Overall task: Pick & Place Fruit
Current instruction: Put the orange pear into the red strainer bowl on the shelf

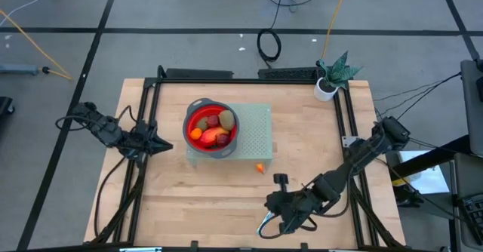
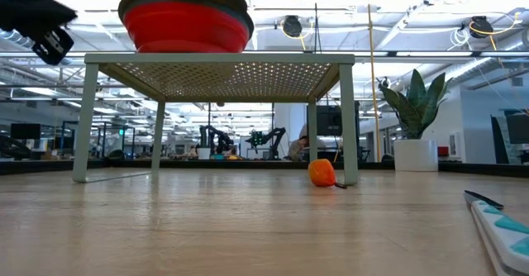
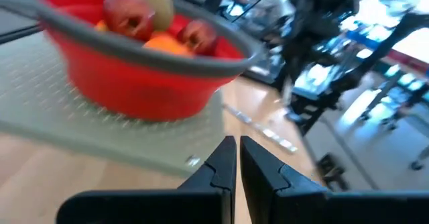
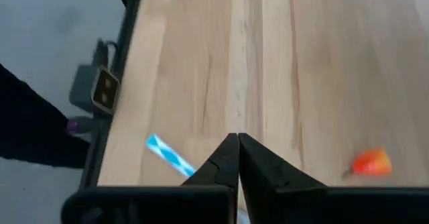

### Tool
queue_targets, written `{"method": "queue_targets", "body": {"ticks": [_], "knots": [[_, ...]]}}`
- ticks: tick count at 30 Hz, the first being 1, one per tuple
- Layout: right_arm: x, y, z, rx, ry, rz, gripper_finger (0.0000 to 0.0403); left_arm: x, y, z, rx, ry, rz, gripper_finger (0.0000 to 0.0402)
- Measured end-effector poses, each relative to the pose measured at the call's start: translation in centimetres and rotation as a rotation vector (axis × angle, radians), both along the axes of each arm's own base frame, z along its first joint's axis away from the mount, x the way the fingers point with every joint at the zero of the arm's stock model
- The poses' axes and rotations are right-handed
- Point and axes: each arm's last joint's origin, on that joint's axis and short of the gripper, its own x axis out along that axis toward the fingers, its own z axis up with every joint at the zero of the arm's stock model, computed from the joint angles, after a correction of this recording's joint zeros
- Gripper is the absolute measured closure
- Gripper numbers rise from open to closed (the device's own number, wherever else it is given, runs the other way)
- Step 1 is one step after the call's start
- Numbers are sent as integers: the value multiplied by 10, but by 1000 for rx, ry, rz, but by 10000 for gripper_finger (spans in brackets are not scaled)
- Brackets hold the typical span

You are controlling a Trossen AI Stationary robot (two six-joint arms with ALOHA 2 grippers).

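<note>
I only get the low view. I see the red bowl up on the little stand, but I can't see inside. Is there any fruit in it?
Observer: Yes. The high view looks straight into the red bowl, and it holds several fruits: red, orange and olive-brown.
Operator: Where's the right arm? I don't see it at all.
Observer: It reaches over the front part of the table. Its wrist view shows the right gripper with its fingers shut on nothing.
Operator: Is the orange one on the table close to it?
Observer: Yes. In that wrist view the orange fruit lies just off to one side of the fingers, not touching them.
</note>
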Motion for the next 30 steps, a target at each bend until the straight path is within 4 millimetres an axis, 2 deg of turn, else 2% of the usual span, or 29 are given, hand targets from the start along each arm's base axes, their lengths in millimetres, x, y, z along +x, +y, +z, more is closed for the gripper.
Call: {"method": "queue_targets", "body": {"ticks": [9, 14, 19, 23, 30], "knots": [[-13, 7, -6, -23, 13, -30, 402, 1, -2, 12, 23, -123, -52, 383], [-22, 1, -13, 40, -15, -72, 402, 1, -3, 13, -8, -121, -74, 399], [-37, -15, -19, 112, -117, -97, 402, 1, -4, 13, -37, -116, -100, 396], [-45, -32, -33, 178, -195, -122, 402, 1, -4, 13, -33, -116, -101, 398], [-30, -55, -50, 158, -291, -141, 403, 1, -4, 12, -30, -114, -98, 400]]}}
